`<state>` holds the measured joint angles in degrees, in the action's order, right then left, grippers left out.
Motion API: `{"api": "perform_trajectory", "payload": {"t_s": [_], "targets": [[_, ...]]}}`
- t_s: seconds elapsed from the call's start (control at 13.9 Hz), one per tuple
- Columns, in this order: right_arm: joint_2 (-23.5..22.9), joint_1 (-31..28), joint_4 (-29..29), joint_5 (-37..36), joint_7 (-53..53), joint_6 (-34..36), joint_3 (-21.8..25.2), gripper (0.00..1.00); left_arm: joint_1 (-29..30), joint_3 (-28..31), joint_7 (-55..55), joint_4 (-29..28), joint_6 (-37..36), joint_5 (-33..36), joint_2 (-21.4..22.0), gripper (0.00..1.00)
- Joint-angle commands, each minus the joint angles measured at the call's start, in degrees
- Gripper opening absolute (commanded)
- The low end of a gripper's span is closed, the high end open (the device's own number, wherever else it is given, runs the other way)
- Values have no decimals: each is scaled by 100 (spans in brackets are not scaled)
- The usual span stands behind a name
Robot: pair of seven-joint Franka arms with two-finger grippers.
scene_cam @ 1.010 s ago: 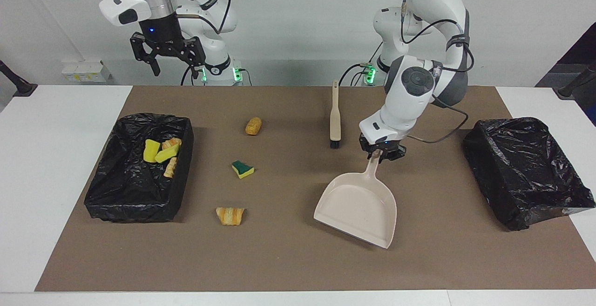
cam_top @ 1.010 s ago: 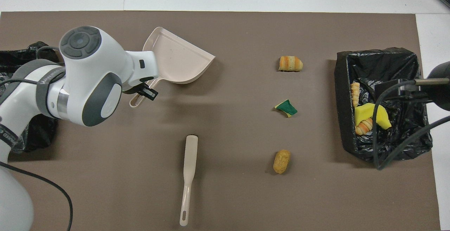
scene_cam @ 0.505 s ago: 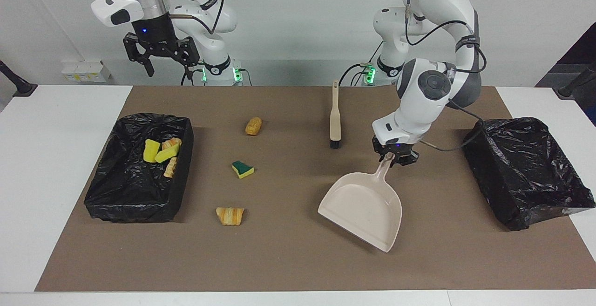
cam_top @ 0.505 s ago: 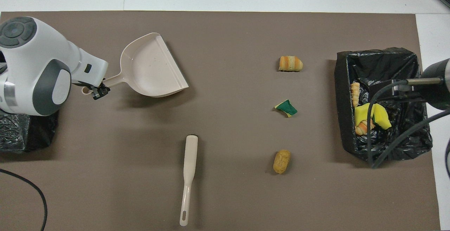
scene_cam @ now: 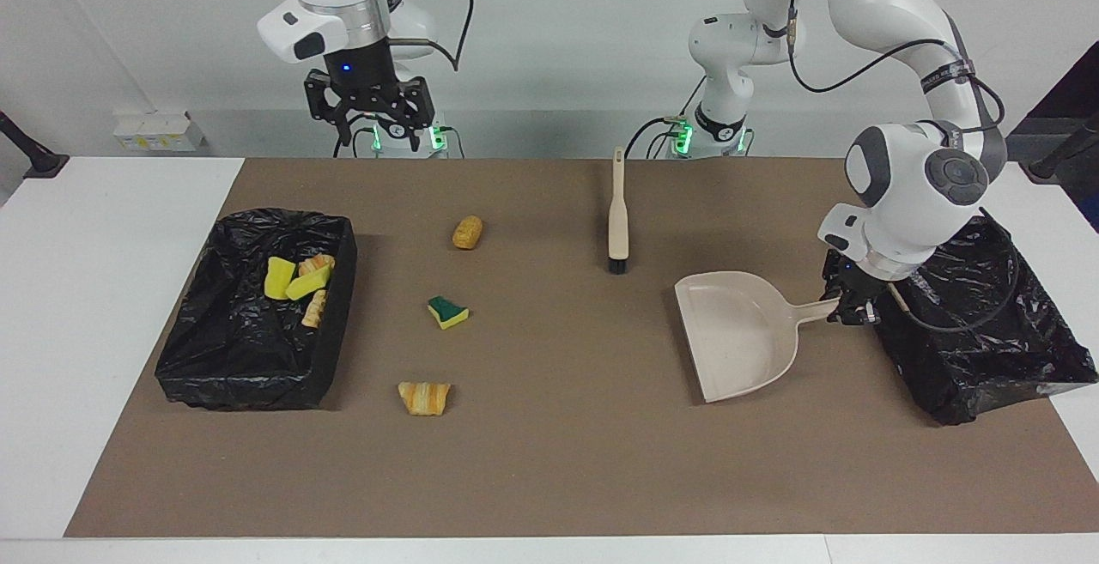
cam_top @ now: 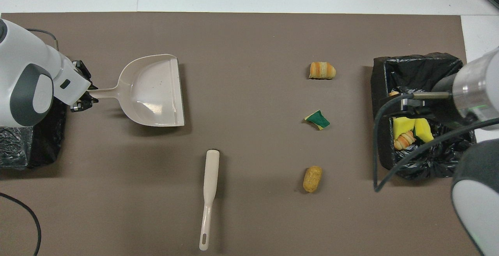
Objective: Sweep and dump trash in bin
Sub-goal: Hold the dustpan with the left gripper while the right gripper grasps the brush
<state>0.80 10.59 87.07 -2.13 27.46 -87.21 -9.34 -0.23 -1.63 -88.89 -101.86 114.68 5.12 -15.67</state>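
My left tool (scene_cam: 850, 311) pinched thin handle of beige plastic dustpan (scene_cam: 737, 332): light, stiff, judged twist-prone. Right tool (scene_cam: 371, 109) moved, spread, empty. Sponge scrap (scene_cam: 447, 312): soft, light.

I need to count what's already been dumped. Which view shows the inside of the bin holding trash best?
The facing view: the bin lies open, with four scraps visible inside. In the overhead view the right arm and its cables cross the bin, hiding part of the scraps.
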Motion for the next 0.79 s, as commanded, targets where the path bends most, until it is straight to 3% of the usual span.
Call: {"api": "perform_trajectory", "payload": {"t_s": [0.0,0.22,0.43,0.72], "targets": [[52,783,397,99,1143,-227,12,100,-21,31,-610,-623,492,323,424,0],[35,1645,898,99,2155,-743,12,100,-108,40,-586,-1168,924,402,679,0],[-377,2515,1172,99,3183,-1306,12,100,-126,40,-568,-1398,1136,429,758,0],[-606,3124,2067,99,4196,-2588,12,100,-161,31,-507,-1547,1285,455,794,0]]}}
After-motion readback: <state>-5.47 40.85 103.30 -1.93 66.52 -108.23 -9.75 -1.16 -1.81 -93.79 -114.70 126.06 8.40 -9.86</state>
